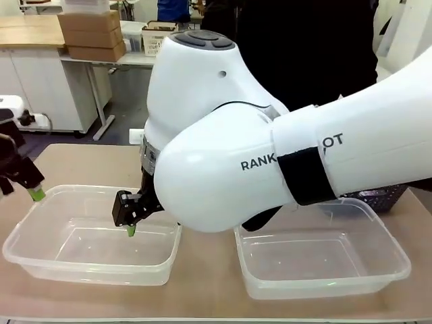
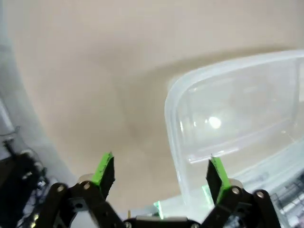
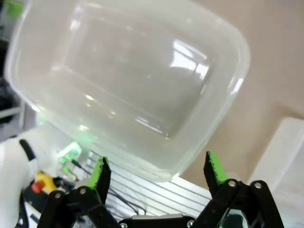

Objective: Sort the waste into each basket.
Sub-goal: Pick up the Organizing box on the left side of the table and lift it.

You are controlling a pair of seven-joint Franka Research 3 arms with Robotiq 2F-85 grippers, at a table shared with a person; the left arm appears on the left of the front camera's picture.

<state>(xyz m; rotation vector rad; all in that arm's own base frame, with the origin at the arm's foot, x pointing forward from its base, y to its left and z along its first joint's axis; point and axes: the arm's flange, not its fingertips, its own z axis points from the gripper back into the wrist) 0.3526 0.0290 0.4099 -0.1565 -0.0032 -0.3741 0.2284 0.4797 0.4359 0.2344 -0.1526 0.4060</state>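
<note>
Beige table [image 1: 81, 162] carries two clear baskets, left tub [image 1: 88, 271] and right tub [image 1: 317, 283], both empty. My left gripper [image 2: 160, 162] and right gripper [image 3: 156, 162] stand wide open, holding nothing; I judge sorting not yet begun.

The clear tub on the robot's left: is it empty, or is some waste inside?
Empty. In the front view the left tub shows only its bare floor through the clear walls; nothing lies inside.

Right arm [image 1: 283, 162] is stretching right across the middle
Right gripper [image 3: 156, 164] is pointing down, jaws spread wide; left gripper [image 2: 160, 161] is hanging low at the left, gaping too.
</note>
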